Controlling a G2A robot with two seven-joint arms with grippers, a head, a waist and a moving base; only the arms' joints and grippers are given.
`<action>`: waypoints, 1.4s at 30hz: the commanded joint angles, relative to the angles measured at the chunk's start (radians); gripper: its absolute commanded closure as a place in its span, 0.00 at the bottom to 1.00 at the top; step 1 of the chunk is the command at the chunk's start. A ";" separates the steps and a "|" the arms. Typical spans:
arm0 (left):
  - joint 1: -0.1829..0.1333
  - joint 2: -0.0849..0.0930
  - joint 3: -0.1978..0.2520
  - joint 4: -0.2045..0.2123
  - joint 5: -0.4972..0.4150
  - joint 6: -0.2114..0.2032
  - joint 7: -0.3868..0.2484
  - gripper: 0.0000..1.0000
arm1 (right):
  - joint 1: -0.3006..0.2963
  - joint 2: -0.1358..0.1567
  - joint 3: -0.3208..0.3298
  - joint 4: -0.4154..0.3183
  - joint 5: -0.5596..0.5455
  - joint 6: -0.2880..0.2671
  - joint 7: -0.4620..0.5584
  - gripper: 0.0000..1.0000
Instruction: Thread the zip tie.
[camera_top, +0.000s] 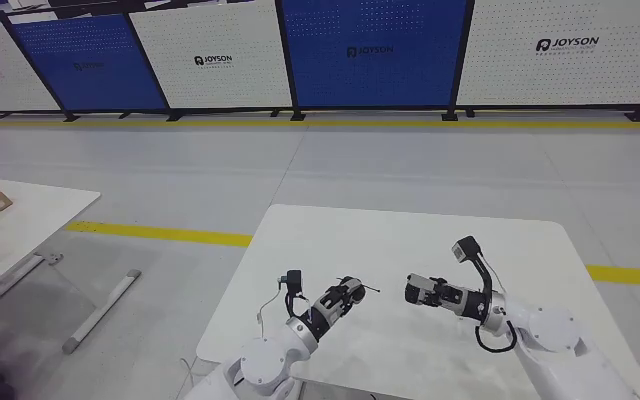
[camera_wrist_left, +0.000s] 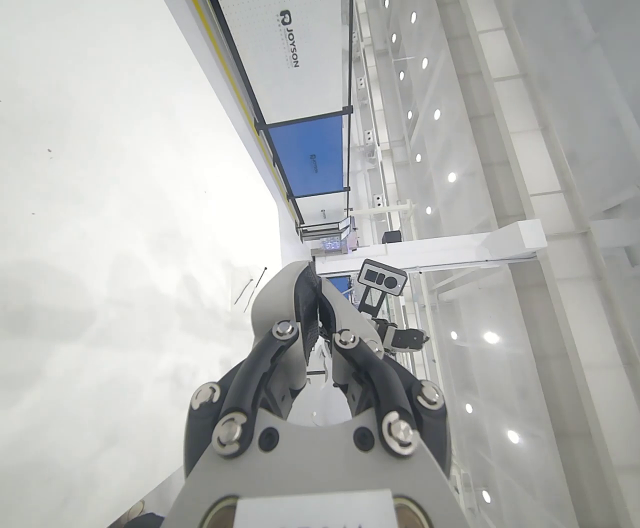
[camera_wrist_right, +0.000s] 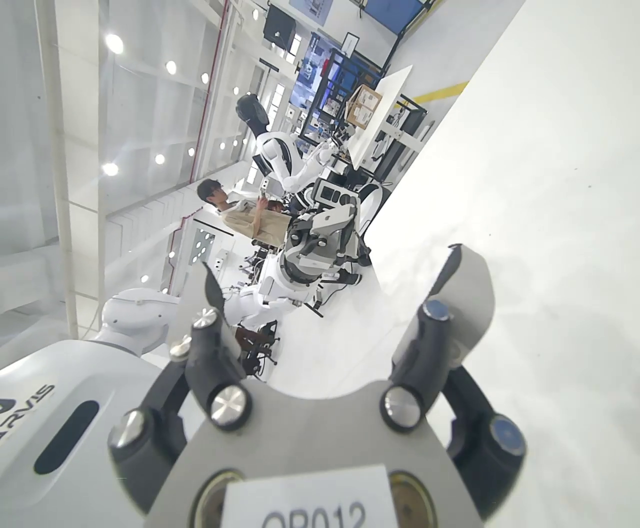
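Observation:
A thin black zip tie (camera_top: 372, 290) sticks out from the tip of my left gripper (camera_top: 352, 292), which hangs over the white table (camera_top: 400, 235) near its front. In the left wrist view the left gripper (camera_wrist_left: 309, 282) has its fingers pressed together, and the zip tie (camera_wrist_left: 259, 281) juts out beside one finger, its small head at the far end and its grey shadow on the table below. My right gripper (camera_top: 410, 290) faces it across a short gap. The right gripper (camera_wrist_right: 335, 280) stands open with nothing between its fingers (camera_wrist_right: 462, 280).
The white table (camera_wrist_right: 525, 175) is bare around both arms. The right arm's wrist camera (camera_wrist_left: 382, 279) rises above its gripper. A second white table (camera_top: 40, 215) stands to the left across the floor. Blue and white partition panels (camera_top: 370, 50) line the far side.

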 joint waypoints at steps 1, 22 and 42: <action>0.000 0.000 0.000 0.000 0.000 -0.001 0.000 1.00 | 0.001 0.000 -0.001 0.000 0.000 0.000 0.000 0.00; 0.136 0.014 -0.193 -0.189 -0.101 -0.191 -0.064 1.00 | 0.001 0.000 -0.001 0.000 0.000 0.000 0.000 0.00; 0.184 0.010 -0.246 -0.244 -0.236 -0.324 -0.179 1.00 | 0.001 0.000 -0.001 0.000 0.000 0.000 0.000 0.00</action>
